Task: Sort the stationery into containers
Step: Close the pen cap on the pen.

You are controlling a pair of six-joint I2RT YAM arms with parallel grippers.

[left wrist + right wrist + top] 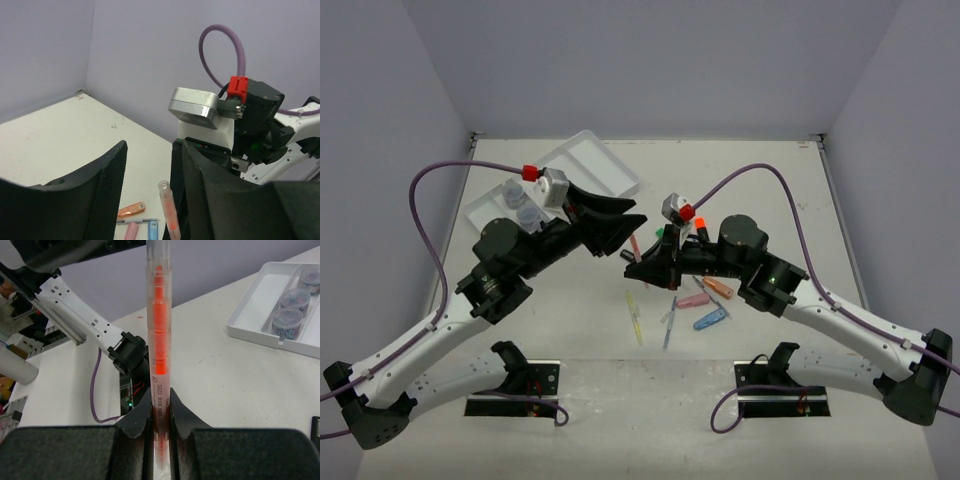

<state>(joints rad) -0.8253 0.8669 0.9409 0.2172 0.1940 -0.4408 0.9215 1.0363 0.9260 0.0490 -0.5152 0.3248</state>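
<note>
The right tool (159,412) gripped the orange pen (159,340) low, well short of the tray (612,168), long axis pointing up at the half-open left tool (152,150), whose arm stood nearer the tray.

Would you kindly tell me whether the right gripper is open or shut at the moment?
Shut: the right gripper clamps the orange-cored clear pen, its jaws pressed against the barrel on both sides.
</note>
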